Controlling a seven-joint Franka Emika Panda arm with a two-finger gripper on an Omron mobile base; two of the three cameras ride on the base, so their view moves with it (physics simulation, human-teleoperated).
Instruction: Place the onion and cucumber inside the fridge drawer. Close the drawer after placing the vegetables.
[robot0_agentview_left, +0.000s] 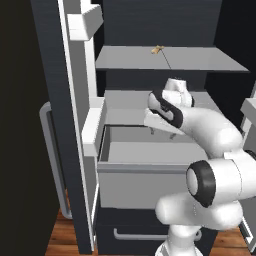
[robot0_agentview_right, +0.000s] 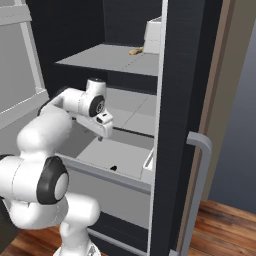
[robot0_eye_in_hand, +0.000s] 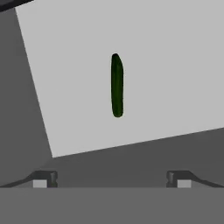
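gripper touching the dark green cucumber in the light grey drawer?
Apart. In the hand view the dark green cucumber lies alone on the light grey fridge drawer floor, well clear of the open gripper.

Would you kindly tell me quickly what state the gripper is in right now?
Gripper: open, holding nothing; the cucumber lies on the floor of the fridge drawer below it.

— What can you count in there?

— One cucumber (robot0_eye_in_hand: 117, 85), lying alone on the floor of the one pulled-out drawer (robot0_agentview_left: 135, 175).

— Shelves?

— Two flat grey ones: an upper shelf (robot0_agentview_left: 200, 62) and a lower shelf (robot0_agentview_right: 135, 112) just beneath it.

— Anything on them?

— One small tan scrap (robot0_agentview_left: 157, 49) on the upper shelf. And I see two grey door handles (robot0_agentview_right: 200, 150).
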